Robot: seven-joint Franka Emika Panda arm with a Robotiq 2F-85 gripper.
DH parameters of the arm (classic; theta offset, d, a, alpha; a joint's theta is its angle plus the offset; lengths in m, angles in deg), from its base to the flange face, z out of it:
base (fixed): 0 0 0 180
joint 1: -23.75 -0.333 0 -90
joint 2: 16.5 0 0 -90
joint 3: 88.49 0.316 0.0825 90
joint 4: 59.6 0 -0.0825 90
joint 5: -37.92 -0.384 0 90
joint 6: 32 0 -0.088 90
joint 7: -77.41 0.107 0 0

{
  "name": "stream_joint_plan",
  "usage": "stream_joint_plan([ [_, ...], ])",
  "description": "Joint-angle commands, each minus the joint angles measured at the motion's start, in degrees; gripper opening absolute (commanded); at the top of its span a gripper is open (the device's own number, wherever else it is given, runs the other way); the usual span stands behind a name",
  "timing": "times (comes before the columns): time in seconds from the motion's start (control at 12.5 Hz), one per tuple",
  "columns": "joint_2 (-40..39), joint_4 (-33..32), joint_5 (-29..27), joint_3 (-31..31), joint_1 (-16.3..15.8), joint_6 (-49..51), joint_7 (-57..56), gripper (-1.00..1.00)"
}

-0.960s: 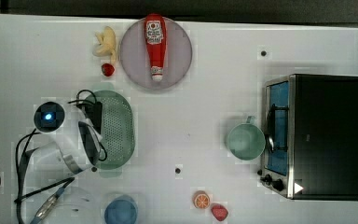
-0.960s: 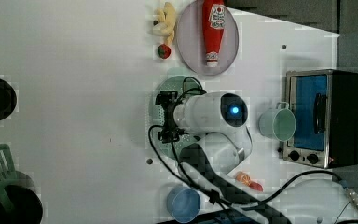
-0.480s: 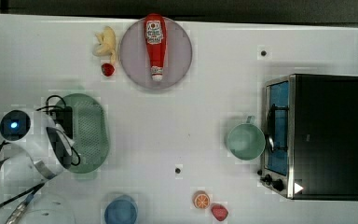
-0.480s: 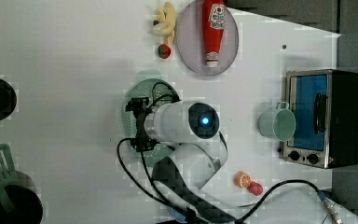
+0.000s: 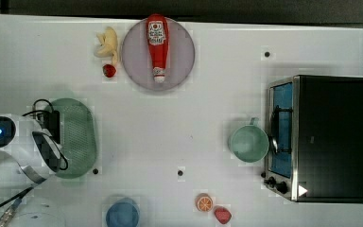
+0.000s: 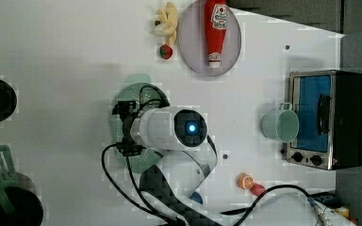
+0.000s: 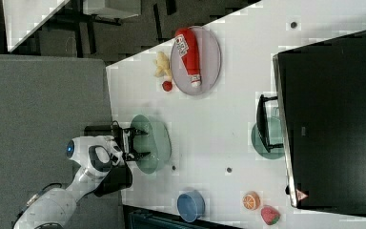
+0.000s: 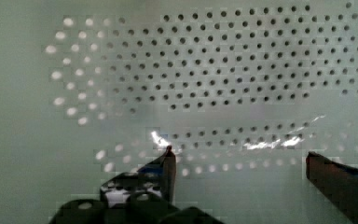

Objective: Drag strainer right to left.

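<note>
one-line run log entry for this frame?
stage: dragging | gripper: open, inside pale sage-green perforated plastic strainer | strainer: near top view's left table edge

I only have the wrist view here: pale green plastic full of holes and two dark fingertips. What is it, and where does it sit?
Observer: It is the strainer, lying near the top view's left edge of the table.
Reviewer: Is the pincer closed on it?
Observer: No; in the right view the pincer is spread open over the bowl.
Reviewer: Anything close by?
Observer: A blue bowl sits nearer the top view's bottom edge, apart from the strainer.
</note>
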Motion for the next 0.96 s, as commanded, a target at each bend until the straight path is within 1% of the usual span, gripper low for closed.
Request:
stream_joint_plan([
  [0.08, -0.07, 1.32, -0.23, -1.74, -1.11, 1.03, 3.8, 1.0],
  [0.24, 1.12, 1.14, -0.07, -2.72, -1.06, 2.7, 2.34, 1.0],
  [0.4, 5.12, 0.38, 0.77, -4.8, -1.01, 10.49, -4.82, 1.0],
  [0.64, 14.25, 0.22, 0.77, -9.42, -0.74, 23.25, -17.24, 1.0],
  [0.96, 28.17, 0.23, 0.78, -17.92, 0.48, 34.46, -34.38, 1.0],
])
